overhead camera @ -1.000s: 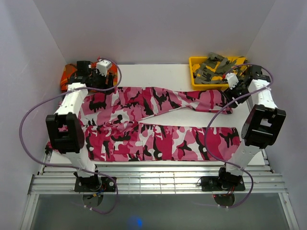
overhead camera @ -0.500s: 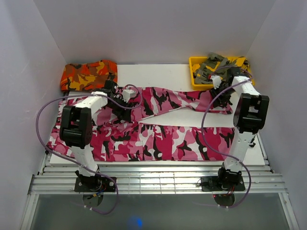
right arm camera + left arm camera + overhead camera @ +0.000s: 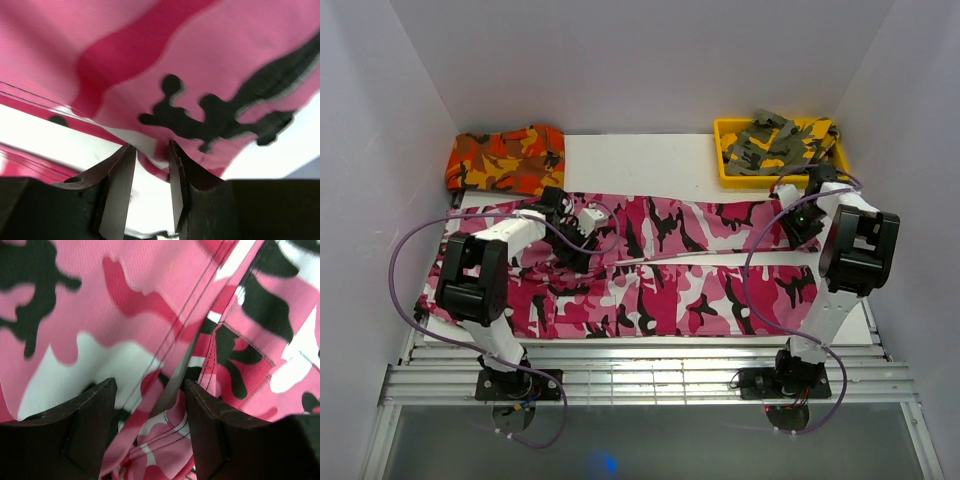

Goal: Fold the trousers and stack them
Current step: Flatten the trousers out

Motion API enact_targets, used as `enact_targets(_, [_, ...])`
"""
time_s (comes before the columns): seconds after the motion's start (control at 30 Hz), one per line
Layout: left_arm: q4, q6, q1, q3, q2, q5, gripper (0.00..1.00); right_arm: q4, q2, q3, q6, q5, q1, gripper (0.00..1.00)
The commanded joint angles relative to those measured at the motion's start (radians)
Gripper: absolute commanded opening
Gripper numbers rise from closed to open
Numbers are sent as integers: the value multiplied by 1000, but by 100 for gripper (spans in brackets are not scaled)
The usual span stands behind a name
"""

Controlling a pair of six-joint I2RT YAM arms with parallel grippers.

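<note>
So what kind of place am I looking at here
Most likely a lab test booth for robot laundry folding, not a home: plain white walls box in a small white table, two arms are bolted to a metal rail, and a yellow bin holds spare clothing.

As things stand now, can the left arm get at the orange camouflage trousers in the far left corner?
Probably yes. The orange camouflage trousers lie uncovered just beyond the left arm, with nothing between them. But the left fingers are busy down on the pink camouflage trousers, with fabric between them, so they must let go first.

Left gripper [image 3: 150, 405] low, jaws apart around cloth; right gripper [image 3: 150, 165] seemingly pinched narrow on a fold
</note>
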Motion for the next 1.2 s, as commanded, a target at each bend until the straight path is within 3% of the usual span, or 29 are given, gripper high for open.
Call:
enact_targets(0.0, [-83,38,3,-45,-81,-13,68,-55,-6,-18,-56,99,-76,39])
enact_targets(0.07, [-123,46,4,-22,-78,-23,67,-128,-12,37,-53,49,-85,47])
enact_targets(0.27, [-108,-8,23,84,-90,70,68,-220,50,390,99,-244,-76,53])
enact_targets(0.3, [-106,-26,24,107,-85,88,68,-227,78,497,117,-248,-70,54])
enact_targets(0.47, [-67,-147,24,283,5,139,70,-196,272,685,134,-253,6,52])
enact_targets(0.67, [-62,-173,27,352,68,136,71,-126,275,601,128,-242,42,40])
enact_targets(0.73, [-60,-178,30,352,76,145,70,-101,258,521,114,-242,43,44])
enact_targets(0.8, [-51,-186,33,343,76,156,71,-76,248,463,61,-213,49,56])
enact_targets(0.9, [-50,-190,43,312,85,161,71,-14,265,424,1,-130,51,58])
enact_targets(0.97, [-50,-190,47,277,90,150,71,12,294,407,-21,-90,51,55])
enact_targets(1.0, [-50,-189,52,263,93,133,71,32,307,409,-25,-46,51,46])
enact_targets(1.1, [-66,-189,73,213,108,93,69,49,353,421,-13,58,49,35])
enact_targets(1.17, [-80,-186,95,170,126,66,66,56,359,416,11,98,28,35])
